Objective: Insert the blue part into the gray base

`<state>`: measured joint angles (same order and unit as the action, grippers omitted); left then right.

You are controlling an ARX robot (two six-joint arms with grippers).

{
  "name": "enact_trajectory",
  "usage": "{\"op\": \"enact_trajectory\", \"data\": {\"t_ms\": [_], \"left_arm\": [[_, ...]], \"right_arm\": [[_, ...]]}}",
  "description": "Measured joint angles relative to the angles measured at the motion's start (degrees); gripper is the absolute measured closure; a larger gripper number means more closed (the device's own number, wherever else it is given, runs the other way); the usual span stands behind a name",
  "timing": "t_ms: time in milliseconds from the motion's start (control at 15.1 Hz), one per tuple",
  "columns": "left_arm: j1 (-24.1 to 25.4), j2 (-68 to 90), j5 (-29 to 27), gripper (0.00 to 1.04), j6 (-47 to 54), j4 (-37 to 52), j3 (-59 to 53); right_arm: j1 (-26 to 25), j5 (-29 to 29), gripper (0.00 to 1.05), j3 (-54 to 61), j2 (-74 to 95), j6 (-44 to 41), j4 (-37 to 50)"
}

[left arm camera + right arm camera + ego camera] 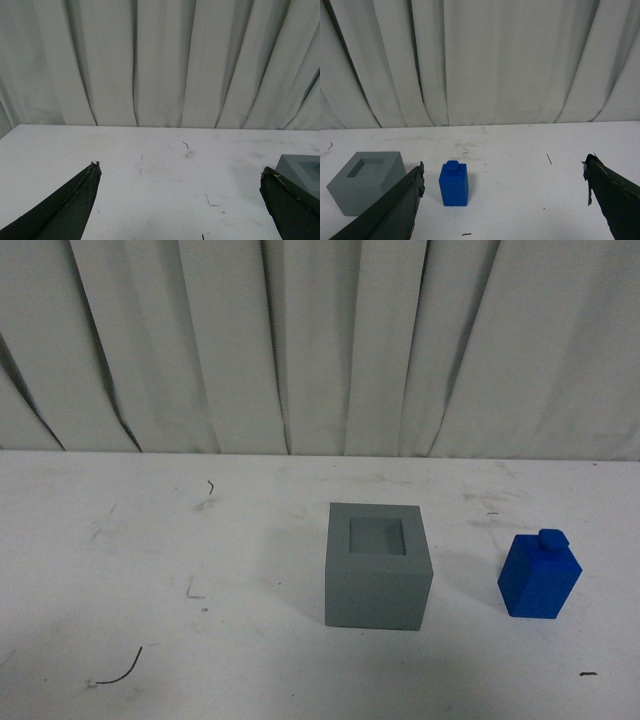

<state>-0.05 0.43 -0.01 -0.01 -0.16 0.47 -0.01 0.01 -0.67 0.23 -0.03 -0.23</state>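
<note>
The gray base (379, 566) sits on the white table near the middle, its square recess facing up and empty. The blue part (540, 575) stands upright to its right, apart from it, knob on top. Neither arm shows in the front view. In the right wrist view the blue part (454, 184) stands ahead of my open right gripper (504, 170), near its one finger, with the gray base (366, 181) beside it. In the left wrist view my left gripper (180, 170) is open and empty over bare table; a corner of the gray base (300, 167) shows behind one finger.
A white table (150, 570) with scuff marks and a few thin dark scraps (120, 670). A pleated white curtain (320, 340) closes the back.
</note>
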Motion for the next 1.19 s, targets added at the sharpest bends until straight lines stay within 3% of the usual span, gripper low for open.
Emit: {"op": "enact_trajectory", "data": {"t_ms": [1189], "left_arm": [[0.00, 0.00, 0.00, 0.07, 0.00, 0.00, 0.00]], "right_arm": [[0.00, 0.00, 0.06, -0.02, 0.00, 0.00, 0.00]]}}
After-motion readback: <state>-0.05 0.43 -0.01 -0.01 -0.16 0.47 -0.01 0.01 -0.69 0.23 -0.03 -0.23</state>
